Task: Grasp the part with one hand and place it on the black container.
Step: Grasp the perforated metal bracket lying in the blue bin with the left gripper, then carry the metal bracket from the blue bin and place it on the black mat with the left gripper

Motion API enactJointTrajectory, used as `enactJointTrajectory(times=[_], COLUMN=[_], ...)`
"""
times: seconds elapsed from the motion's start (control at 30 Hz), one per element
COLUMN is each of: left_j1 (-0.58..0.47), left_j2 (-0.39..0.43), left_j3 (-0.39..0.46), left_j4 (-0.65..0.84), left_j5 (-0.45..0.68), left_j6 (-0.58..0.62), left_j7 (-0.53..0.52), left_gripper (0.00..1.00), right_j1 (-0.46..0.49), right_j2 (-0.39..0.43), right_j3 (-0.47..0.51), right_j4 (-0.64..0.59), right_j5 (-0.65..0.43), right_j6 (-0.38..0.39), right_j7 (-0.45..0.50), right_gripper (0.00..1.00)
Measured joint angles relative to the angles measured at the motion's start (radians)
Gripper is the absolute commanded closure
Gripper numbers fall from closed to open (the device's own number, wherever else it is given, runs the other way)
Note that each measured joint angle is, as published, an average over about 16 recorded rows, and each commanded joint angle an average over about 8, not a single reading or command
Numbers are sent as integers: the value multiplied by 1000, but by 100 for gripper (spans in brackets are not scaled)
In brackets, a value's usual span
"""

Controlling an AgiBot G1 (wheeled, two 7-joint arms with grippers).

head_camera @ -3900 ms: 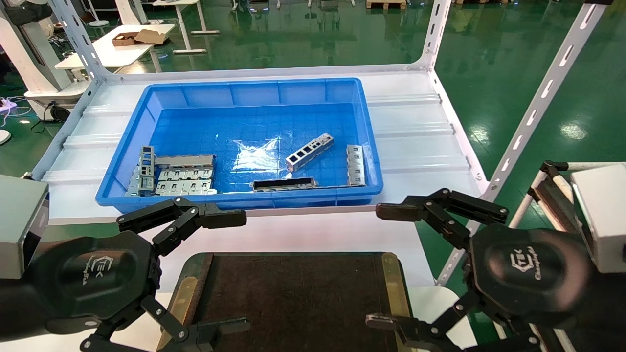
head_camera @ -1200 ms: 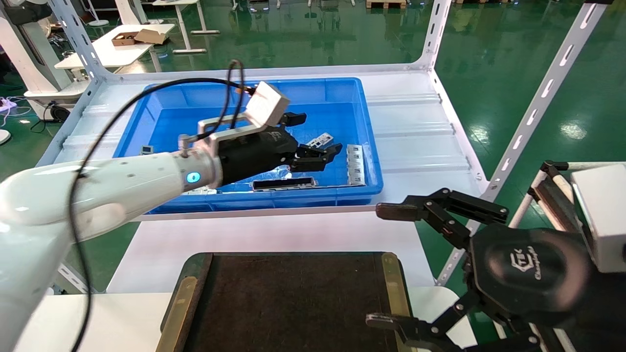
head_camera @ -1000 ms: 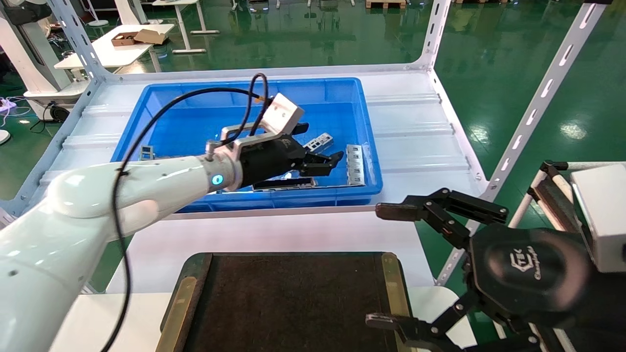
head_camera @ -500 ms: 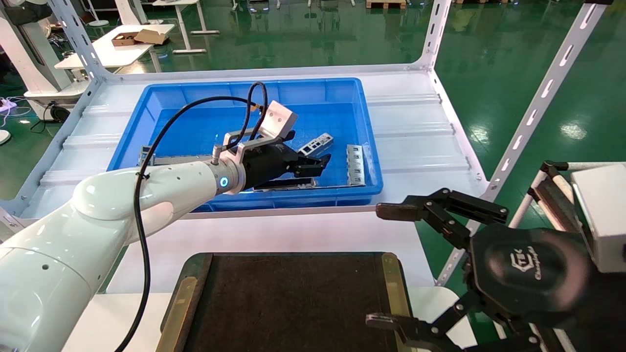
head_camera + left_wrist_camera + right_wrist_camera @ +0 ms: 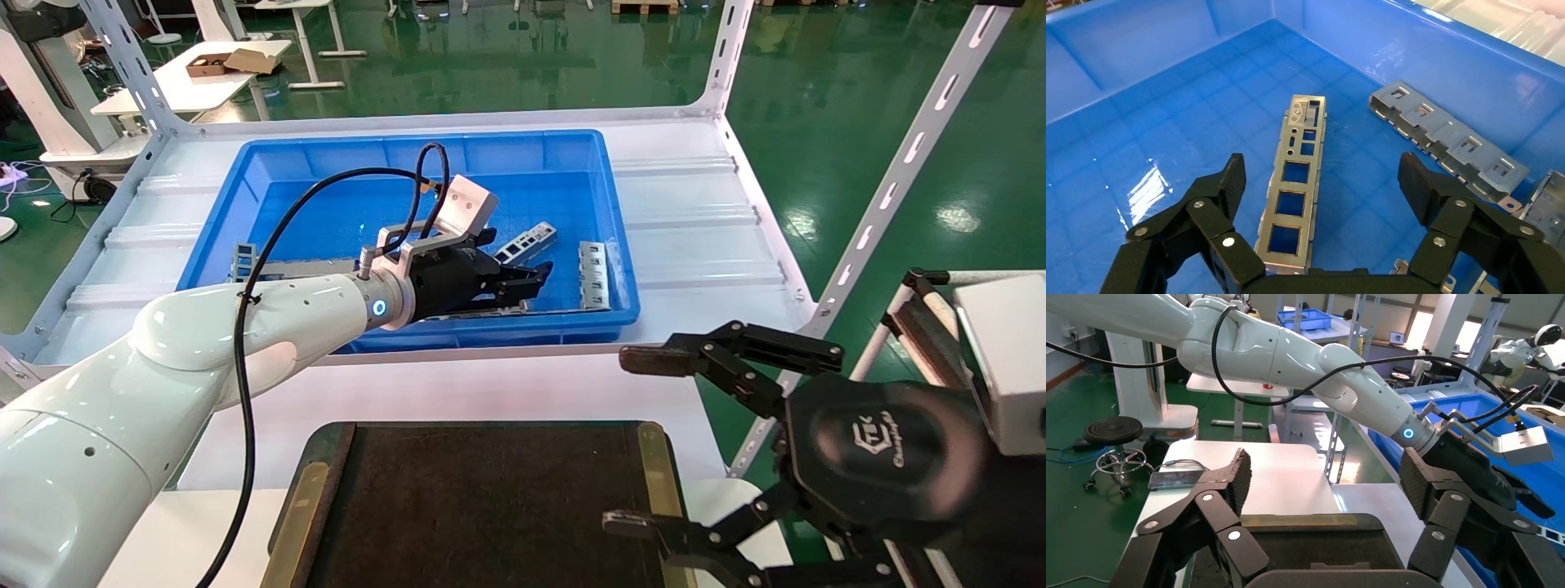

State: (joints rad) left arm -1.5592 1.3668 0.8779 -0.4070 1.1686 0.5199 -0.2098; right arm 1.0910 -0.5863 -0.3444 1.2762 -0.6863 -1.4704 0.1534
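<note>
— Since half a second ago, what has shifted?

— Only slightly: the left gripper (image 5: 523,273) has settled lower inside the blue bin (image 5: 270,159), and the right gripper (image 5: 695,441) has closed a little beside the black container (image 5: 490,498).

— How many pieces sit in the bin?

— The head view shows the part (image 5: 529,241) near the bin's right wall, one flat slotted plate (image 5: 594,273) against that wall, one dark-faced long bar (image 5: 482,310) along the near wall, and a cluster of grey plates (image 5: 253,265) at the left end, mostly behind the arm, so their number cannot be told. The black container holds nothing.

— And the left gripper's fingers?

— Spread wide. The left wrist view shows what the head view hides: the part (image 5: 1297,184) lies flat on the bin floor between the two fingers (image 5: 1226,180), touched by neither, with the slotted plate (image 5: 1444,141) just beside it.

— The right gripper?

— Also spread wide, empty, hanging at the black container's right edge; its wrist view looks over the container (image 5: 1303,539) toward the left arm.
</note>
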Motion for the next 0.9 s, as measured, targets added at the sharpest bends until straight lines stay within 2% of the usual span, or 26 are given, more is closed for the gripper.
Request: enactJointTrajectory(times=[0.9], left_j1=[-20], left_j2=[-2], left_j3=[173], left_j4=[-1], left_j5=[-167], left_j6=[-73], left_j7=[-30], left_gripper=[100], right_j1=[0], right_j2=[0], right_j3=[-1], right_j4=[0], right_j5=[0], right_j6=[0], right_j7=[0], right_gripper=[100])
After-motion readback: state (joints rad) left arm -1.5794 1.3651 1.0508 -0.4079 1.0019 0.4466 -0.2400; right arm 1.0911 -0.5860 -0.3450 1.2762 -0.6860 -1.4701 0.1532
